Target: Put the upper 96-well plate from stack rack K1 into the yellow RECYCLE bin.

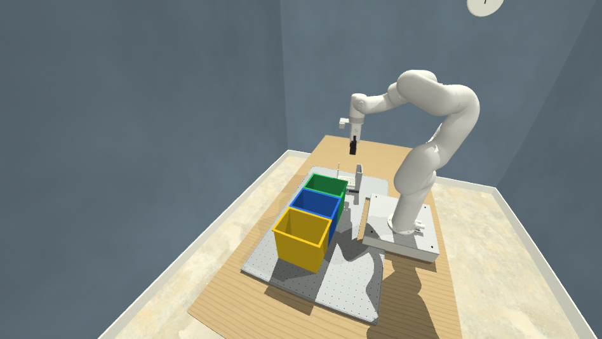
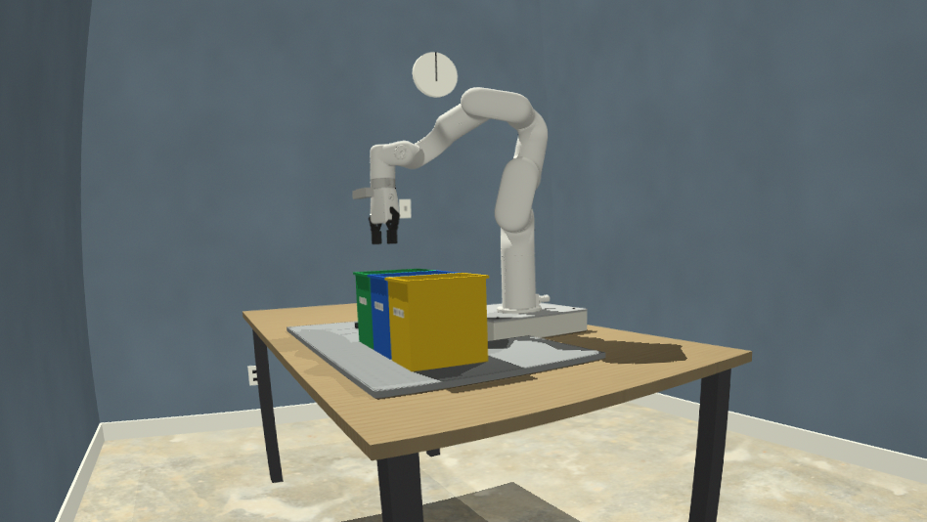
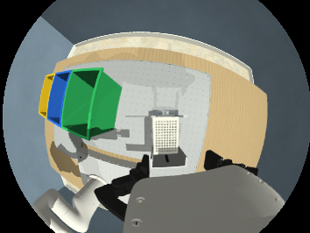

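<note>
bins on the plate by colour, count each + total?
Yellow bin: 1
Blue bin: 1
Green bin: 1
Total: 3, all upright in one row.

Three bins (image 1: 315, 204) in row on table (image 2: 531, 395); rack (image 1: 358, 176) behind.

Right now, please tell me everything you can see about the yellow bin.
The yellow bin is a square, open-topped box with plain, plastic-looking walls and a brighter rim. It stands upright on the grey perforated board, at the end of the row of three farthest from the rack. It sits close against the blue bin; whether they touch is unclear. What shows of its inside holds nothing. A small white label, unreadable, sits on one outer wall.
</note>
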